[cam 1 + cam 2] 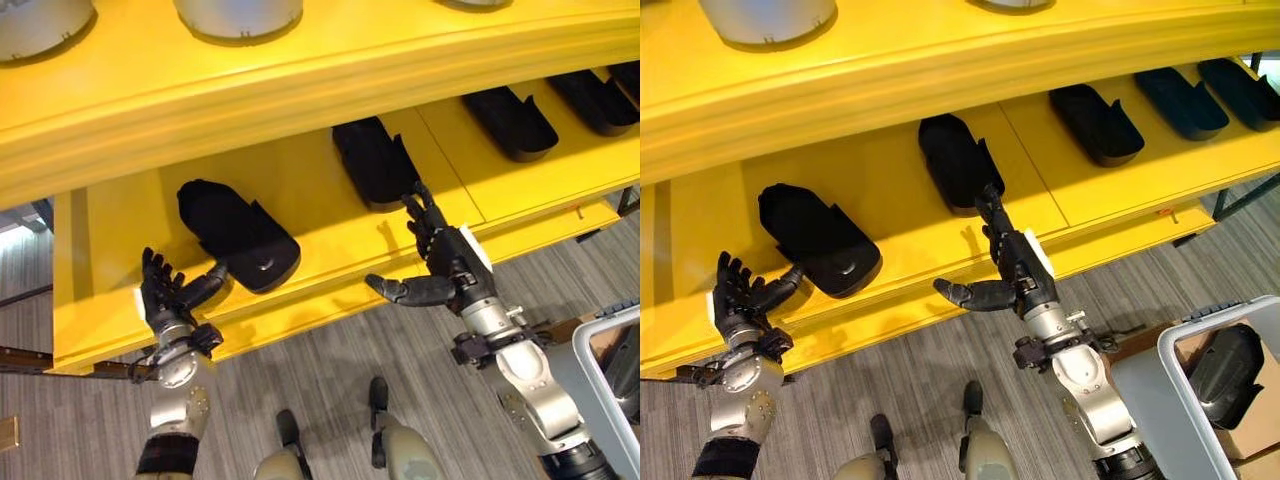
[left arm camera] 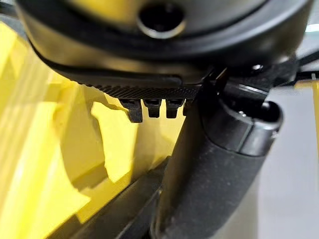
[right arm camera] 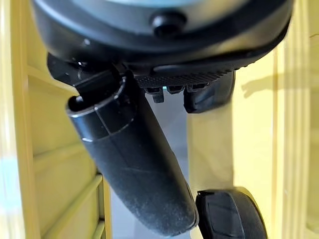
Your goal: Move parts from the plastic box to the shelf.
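My left hand (image 1: pixel 165 300) sits at the front lip of the yellow shelf (image 1: pixel 300 190), fingers loosely spread and holding nothing, thumb reaching toward the nearest black part (image 1: pixel 238 233), right at its left long side; I can't say for sure that it touches. My right hand (image 1: pixel 440 262) hangs just off the shelf edge, fingers straight and pointing up at the second black part (image 1: pixel 372 160), thumb stuck out sideways, nothing in it either.

These parts read to me as moulded shells: rigid, smooth, matte, probably light for their bulk and a bit slick. I'd take one across its narrow waist or by the raised wall at the back, thumb on one side, fingers on the other, not by the rounded nose, where a hand would likely slide off.

Further along the shelf I see more black parts (image 1: pixel 512 122) lined up in a row, so the spacing matters; a new one has to land between neighbours without knocking them. Above, the upper shelf board (image 1: pixel 300 70) overhangs and carries grey round containers (image 1: pixel 238 17), so I have little headroom reaching in. Down at my right, the grey plastic box (image 1: pixel 1160 385) holds another dark part (image 1: pixel 1225 368), waiting.
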Controlling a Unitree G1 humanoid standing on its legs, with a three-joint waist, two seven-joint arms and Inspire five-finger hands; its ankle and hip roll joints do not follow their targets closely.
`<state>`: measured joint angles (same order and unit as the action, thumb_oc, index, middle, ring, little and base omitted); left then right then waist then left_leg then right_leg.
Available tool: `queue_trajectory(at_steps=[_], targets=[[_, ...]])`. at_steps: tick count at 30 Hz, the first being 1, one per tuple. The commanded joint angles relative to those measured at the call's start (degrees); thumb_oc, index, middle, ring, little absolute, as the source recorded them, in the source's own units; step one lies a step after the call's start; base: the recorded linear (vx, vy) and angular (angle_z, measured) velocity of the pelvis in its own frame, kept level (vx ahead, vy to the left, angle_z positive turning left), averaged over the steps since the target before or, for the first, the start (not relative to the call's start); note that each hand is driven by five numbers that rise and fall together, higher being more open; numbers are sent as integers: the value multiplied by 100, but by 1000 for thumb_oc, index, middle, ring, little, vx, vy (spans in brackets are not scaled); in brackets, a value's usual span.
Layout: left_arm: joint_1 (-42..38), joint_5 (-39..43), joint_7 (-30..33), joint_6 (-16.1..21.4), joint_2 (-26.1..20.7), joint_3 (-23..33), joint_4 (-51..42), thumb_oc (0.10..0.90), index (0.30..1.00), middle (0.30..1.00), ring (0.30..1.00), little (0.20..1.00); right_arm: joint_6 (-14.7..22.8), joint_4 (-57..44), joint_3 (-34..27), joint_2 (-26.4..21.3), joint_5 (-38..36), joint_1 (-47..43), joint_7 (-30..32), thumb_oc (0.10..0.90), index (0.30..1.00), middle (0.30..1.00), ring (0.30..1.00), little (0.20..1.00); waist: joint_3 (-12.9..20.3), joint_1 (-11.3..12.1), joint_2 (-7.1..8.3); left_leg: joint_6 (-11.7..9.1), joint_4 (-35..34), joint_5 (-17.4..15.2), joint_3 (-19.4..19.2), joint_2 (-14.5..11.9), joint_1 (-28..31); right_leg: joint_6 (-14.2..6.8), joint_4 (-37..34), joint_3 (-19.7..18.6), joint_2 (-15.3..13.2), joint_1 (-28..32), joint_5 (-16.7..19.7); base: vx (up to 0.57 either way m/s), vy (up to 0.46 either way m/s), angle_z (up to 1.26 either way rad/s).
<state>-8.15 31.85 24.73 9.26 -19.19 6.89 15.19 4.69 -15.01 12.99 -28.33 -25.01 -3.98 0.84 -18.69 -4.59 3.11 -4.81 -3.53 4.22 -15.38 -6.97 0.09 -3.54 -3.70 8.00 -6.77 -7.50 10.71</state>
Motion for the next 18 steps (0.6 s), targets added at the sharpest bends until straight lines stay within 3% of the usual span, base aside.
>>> queue_trajectory(at_steps=[1, 18], targets=[[-510, 72, -8, 478, -578, 72, 209, 900, 1000, 1000, 1000, 1000, 643, -656, -66, 183, -332, -223, 2, 900, 1000, 1000, 1000, 1000, 415, -32, 216, -224, 154, -16, 180, -421, 57, -715, 663, -19, -729, -82, -360, 0, 0, 0], [-1265, 627, -63, 475, -819, -66, 1665, 900, 1000, 1000, 1000, 1000, 723, -677, 33, 115, -343, 21, 12, 900, 1000, 1000, 1000, 1000, 312, -176, 350, -235, 217, -73, 76, -403, 41, -741, 652, -136, -726, -166, -311, 1, 4, -2]])
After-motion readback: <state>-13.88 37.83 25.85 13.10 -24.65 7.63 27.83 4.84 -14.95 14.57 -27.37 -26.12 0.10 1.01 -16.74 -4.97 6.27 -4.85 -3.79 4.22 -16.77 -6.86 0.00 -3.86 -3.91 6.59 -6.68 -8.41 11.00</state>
